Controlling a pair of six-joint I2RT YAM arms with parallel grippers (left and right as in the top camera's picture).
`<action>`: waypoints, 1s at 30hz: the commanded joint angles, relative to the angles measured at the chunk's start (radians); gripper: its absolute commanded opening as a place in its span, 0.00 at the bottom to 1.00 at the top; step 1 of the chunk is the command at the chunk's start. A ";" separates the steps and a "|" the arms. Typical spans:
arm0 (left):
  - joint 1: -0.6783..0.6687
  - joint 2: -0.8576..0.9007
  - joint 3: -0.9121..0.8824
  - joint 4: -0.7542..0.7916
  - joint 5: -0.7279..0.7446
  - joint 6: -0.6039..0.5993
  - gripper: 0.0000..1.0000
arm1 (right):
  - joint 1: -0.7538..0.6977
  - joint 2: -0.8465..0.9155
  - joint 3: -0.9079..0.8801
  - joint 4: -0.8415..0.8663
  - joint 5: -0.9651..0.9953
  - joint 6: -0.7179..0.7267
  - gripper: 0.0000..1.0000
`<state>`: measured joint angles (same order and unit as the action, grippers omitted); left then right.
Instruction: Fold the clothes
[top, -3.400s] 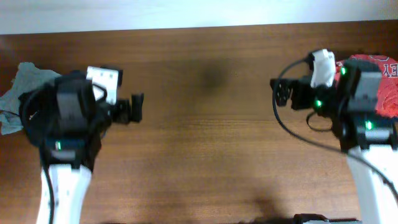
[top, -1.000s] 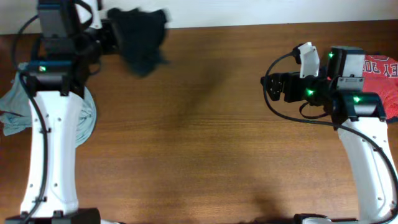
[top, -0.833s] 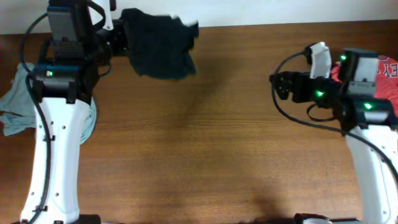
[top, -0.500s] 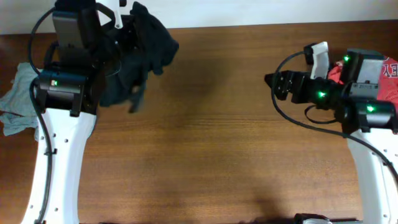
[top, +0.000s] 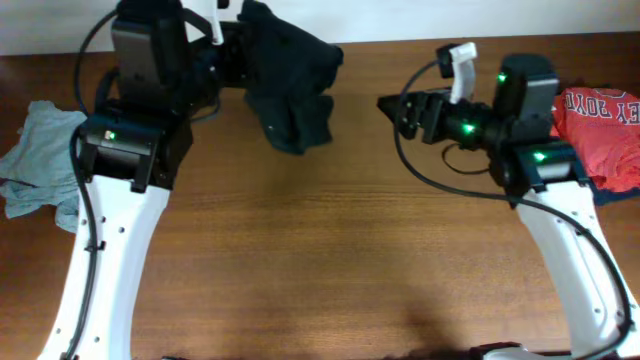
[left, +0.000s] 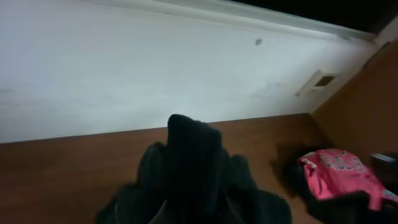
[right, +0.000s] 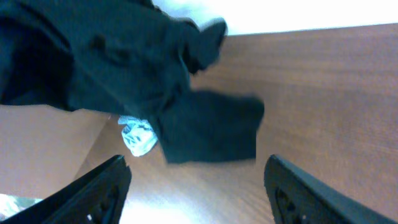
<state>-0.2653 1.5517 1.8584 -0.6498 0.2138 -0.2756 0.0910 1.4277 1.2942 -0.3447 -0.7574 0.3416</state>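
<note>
The clothes, a black T-shirt (top: 290, 85), hang bunched from my left gripper (top: 235, 45) above the table's far edge, and the gripper is shut on the fabric. In the left wrist view the black T-shirt (left: 193, 177) drapes over the fingers and hides them. My right gripper (top: 390, 105) points left at the shirt from a short way off and is open. In the right wrist view the black T-shirt (right: 124, 68) hangs ahead of my right gripper (right: 194, 164), with nothing between the fingers (right: 99, 193).
A pale grey-blue shirt (top: 35, 160) lies crumpled at the table's left edge and shows again as the grey-blue shirt (right: 138, 135). A red shirt (top: 605, 120) with white lettering lies at the right edge, behind the right arm. The white wall (left: 155, 68) runs along the far side.
The left arm has swung right, carrying the black T-shirt toward the middle. The right arm has moved left toward the shirt, and its jaws have narrowed somewhat.
</note>
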 joint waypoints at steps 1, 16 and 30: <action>-0.017 -0.035 0.022 0.011 0.020 -0.025 0.01 | 0.036 0.042 0.018 0.044 0.013 0.042 0.70; -0.061 -0.038 0.022 0.032 0.064 -0.072 0.01 | 0.237 0.138 0.018 0.279 0.106 0.156 0.59; -0.081 -0.038 0.022 0.037 0.062 -0.072 0.01 | 0.251 0.139 0.018 0.280 0.189 0.184 0.21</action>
<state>-0.3466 1.5497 1.8584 -0.6266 0.2604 -0.3378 0.3347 1.5593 1.2942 -0.0525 -0.5995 0.5194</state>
